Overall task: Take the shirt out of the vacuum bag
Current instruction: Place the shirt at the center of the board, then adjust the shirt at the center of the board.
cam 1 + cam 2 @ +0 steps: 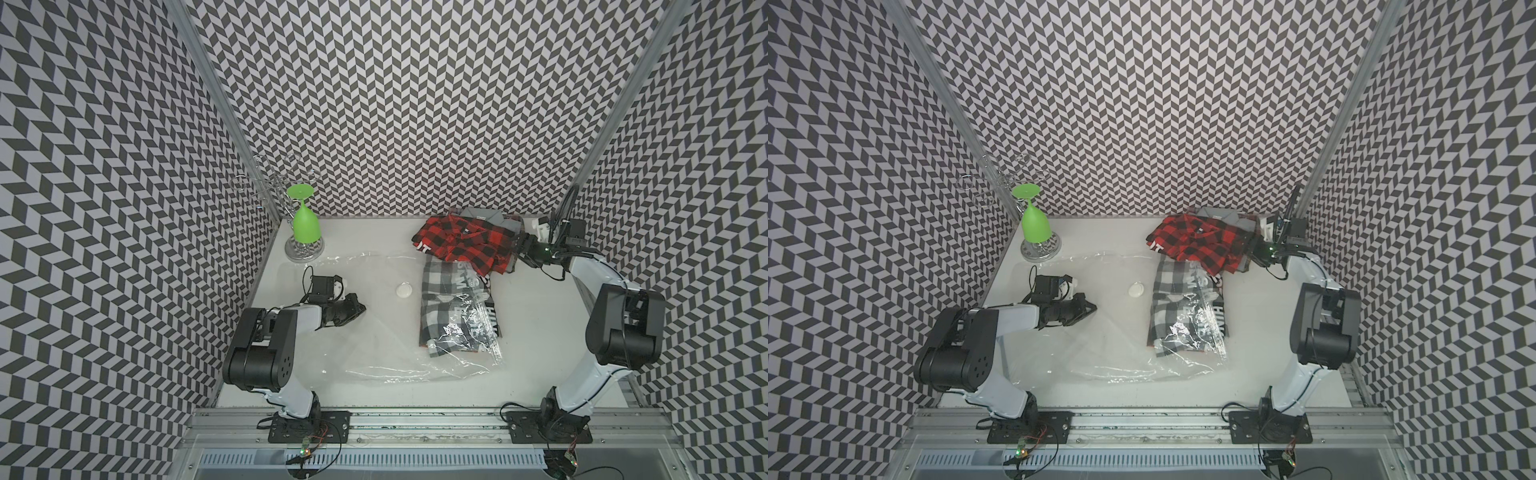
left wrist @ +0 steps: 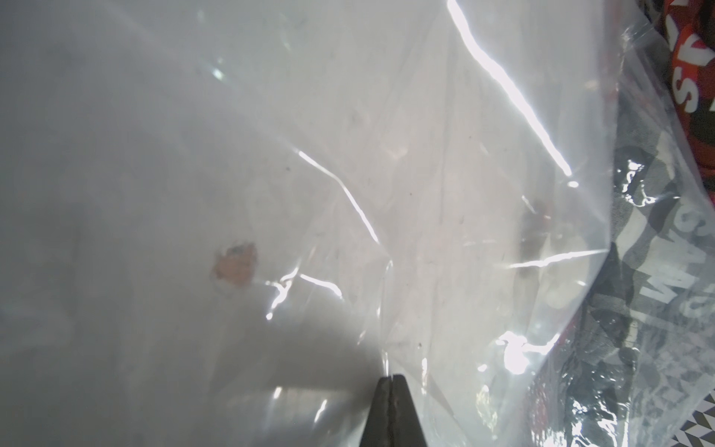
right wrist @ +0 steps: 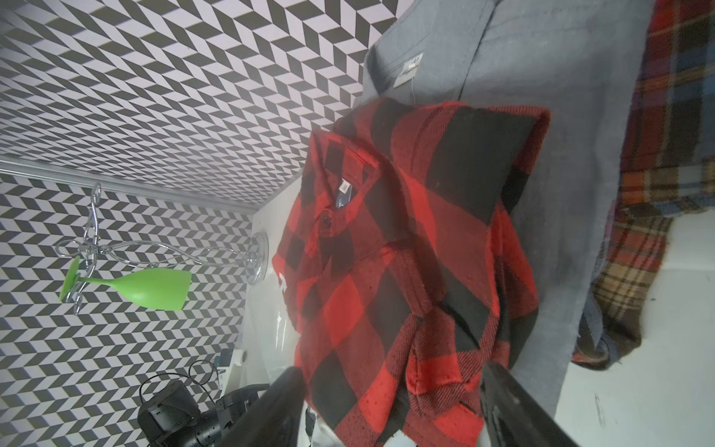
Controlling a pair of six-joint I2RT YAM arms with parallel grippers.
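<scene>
Your vacuum bag (image 1: pixel 374 340) lies flat and crinkled across the middle of the white table (image 1: pixel 540 332). Its round white valve (image 1: pixel 404 289) faces up, near the middle of the bag. In both top views you see 1 grey check shirt (image 1: pixel 1179 316) inside the bag, in its right part, under the shiny plastic.

The red check shirt (image 1: pixel 461 241) is outside the bag, at the bag's far right end. Its near edge lies over the far end of the grey check shirt. In the right wrist view it rests on top of a plain grey-blue shirt (image 3: pixel 541 77), and a many-coloured plaid shirt (image 3: pixel 677 135) lies under that one.

Your right gripper (image 1: pixel 516 253) is just beside the far right corner of the bag, at the right edge of the red check shirt. Its jaws stand wide apart. In the right wrist view the 2 fingers (image 3: pixel 278 406) are on either side of a fold of the red cloth and do not press it, so nothing is held.

Your left gripper (image 1: pixel 361 309) is over the left part of the bag, to the left of the valve. Its jaws are fully closed. In the left wrist view the tips (image 2: pixel 390 381) meet on a crease of the plastic film, and in a top view the film rises toward them, so it has the bag pinched.

Beyond the bag's far left corner, 1 green glass (image 1: pixel 305 224) hangs upside down on a wire rack (image 1: pixel 303 249).
</scene>
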